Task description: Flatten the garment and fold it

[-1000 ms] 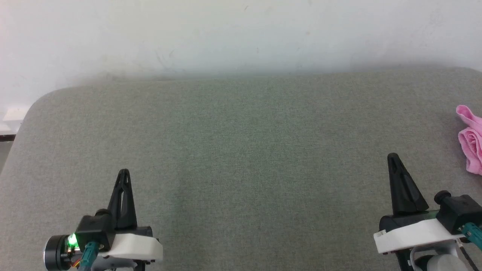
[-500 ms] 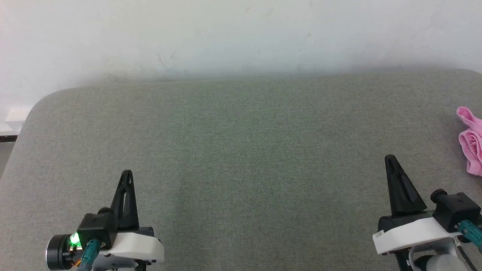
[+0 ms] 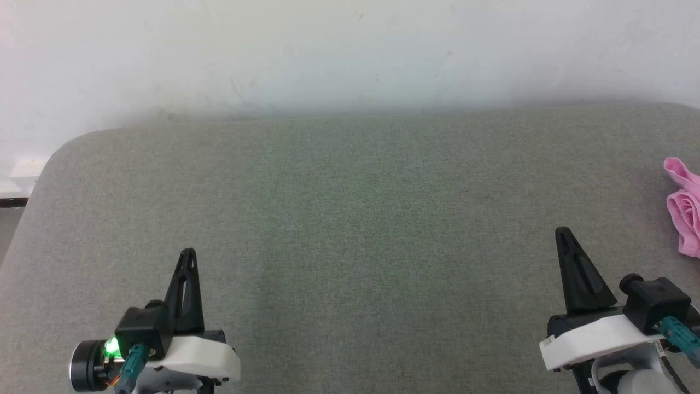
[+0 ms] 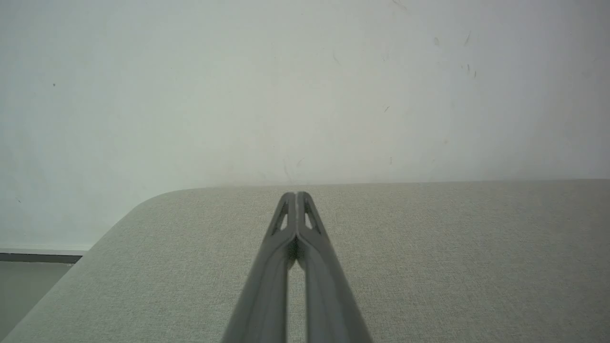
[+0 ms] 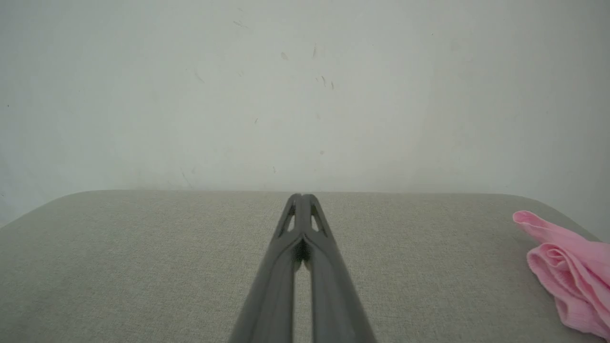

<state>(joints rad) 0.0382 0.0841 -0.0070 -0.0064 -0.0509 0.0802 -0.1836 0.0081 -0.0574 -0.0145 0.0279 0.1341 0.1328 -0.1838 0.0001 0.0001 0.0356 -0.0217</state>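
The garment (image 3: 684, 210) is a crumpled pink bundle at the far right edge of the grey cushioned surface (image 3: 350, 219), partly cut off by the frame. In the right wrist view the garment (image 5: 569, 276) lies to the lower right, well apart from the fingers. My right gripper (image 3: 562, 232) hovers low at the right, shut and empty, left of the garment. My left gripper (image 3: 189, 253) sits at the lower left, also shut with nothing in it. Both wrist views show the fingertips pressed together: the left gripper (image 4: 296, 195) and the right gripper (image 5: 301, 196).
A pale wall (image 3: 350, 49) rises right behind the grey surface. The surface's rounded left corner (image 3: 60, 150) drops off to a floor strip (image 3: 8, 219) at the far left. A wide stretch of bare grey fabric lies between the two grippers.
The whole head picture has slid a little down and sideways, so the camera moved. Both grippers stay shut and the garment lies where it was.
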